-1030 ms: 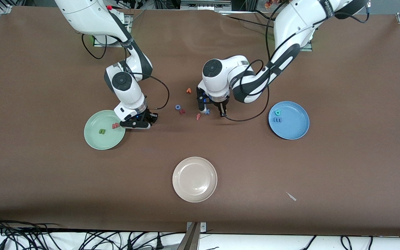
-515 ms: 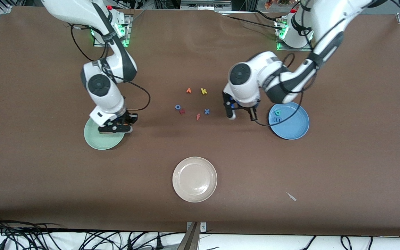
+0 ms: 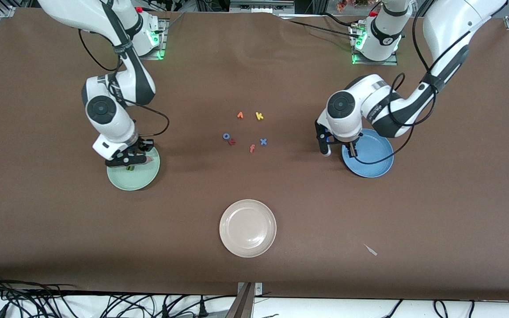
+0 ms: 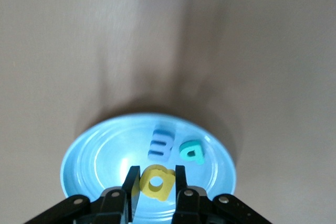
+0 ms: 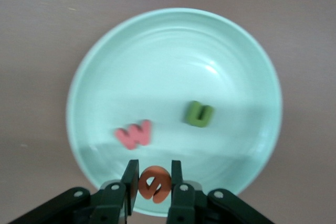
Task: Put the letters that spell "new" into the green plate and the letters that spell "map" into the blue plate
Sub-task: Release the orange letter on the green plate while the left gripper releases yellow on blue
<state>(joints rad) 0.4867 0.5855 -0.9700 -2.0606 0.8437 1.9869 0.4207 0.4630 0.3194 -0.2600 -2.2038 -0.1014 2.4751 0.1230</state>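
Carrying orange e [image 5: 154, 183], right gripper [image 3: 129, 161] clamped on it, hanging over green plate [image 3: 122, 181], above rim edge nearer robots. Green n [image 5: 199, 114] and red w [image 5: 135, 134] lying in plate, apart from e. Release likely next; e wants plate floor below, not rim.

Mid-table strays untouched.

Pinching yellow p [image 4: 155, 182], left gripper [image 3: 339, 151] closed on it, over blue plate [image 3: 376, 170] near rim toward table middle. Blue m [image 4: 160, 145] and teal a [image 4: 192, 151] in plate, deeper in than p.
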